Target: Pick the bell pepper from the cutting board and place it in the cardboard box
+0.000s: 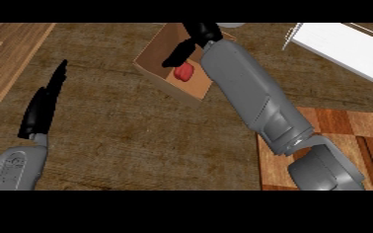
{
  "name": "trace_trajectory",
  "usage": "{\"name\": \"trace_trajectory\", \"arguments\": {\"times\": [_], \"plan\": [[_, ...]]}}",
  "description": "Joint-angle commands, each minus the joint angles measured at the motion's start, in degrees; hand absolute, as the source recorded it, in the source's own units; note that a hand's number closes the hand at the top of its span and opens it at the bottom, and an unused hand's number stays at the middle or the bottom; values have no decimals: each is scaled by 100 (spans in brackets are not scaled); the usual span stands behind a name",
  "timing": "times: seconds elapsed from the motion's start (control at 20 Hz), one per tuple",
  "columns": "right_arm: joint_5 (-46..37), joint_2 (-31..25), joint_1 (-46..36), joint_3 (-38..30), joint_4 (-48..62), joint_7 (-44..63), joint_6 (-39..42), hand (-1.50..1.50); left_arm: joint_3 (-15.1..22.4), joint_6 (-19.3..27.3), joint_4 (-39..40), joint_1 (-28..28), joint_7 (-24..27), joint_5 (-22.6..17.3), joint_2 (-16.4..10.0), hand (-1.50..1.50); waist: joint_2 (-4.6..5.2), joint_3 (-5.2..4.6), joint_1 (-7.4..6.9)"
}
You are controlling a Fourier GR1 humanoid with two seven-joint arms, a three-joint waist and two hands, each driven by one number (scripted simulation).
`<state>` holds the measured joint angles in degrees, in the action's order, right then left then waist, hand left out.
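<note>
The brown wooden counter [109, 128] fills the view. The grey right forearm [247, 94] stretches from the lower right up to the cardboard box [154, 59]. The cutting board [335, 121] lies at the lower right, partly under that arm. A white slab [335, 44] sits at the upper right. The left hand [44, 108] rests at the left edge, fingers straight and open. The right hand [203, 31] hovers over the box, its fingers relaxed and gripping nothing, one reaching down. The red bell pepper [183, 72] lies inside the box, just below that finger.
</note>
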<state>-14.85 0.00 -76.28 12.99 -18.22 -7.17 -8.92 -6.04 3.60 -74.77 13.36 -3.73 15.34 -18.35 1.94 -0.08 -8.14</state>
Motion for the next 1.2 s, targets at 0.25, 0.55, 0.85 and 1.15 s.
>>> {"name": "trace_trajectory", "arguments": {"times": [0.25, 0.55, 0.85, 1.15], "plan": [[1040, 0, -249, -756, -107, -695, -584, -150, -213, 71, 42, -102, 4, -43, -91, 0, -46, 7, 262], [1409, -331, -55, -1289, 215, -1516, 5, -150, -243, 185, 12, -538, 346, 24, -59, 0, -53, 8, 428], [1528, -1124, -12, -1593, 591, -1645, 491, -150, -434, -46, -38, -329, 91, -208, -198, 0, -52, 8, 501], [1506, -2100, 220, -1699, 756, -1949, 1246, -150, -297, 89, -109, -504, 183, -2, -94, 0, -55, 12, 525]]}}
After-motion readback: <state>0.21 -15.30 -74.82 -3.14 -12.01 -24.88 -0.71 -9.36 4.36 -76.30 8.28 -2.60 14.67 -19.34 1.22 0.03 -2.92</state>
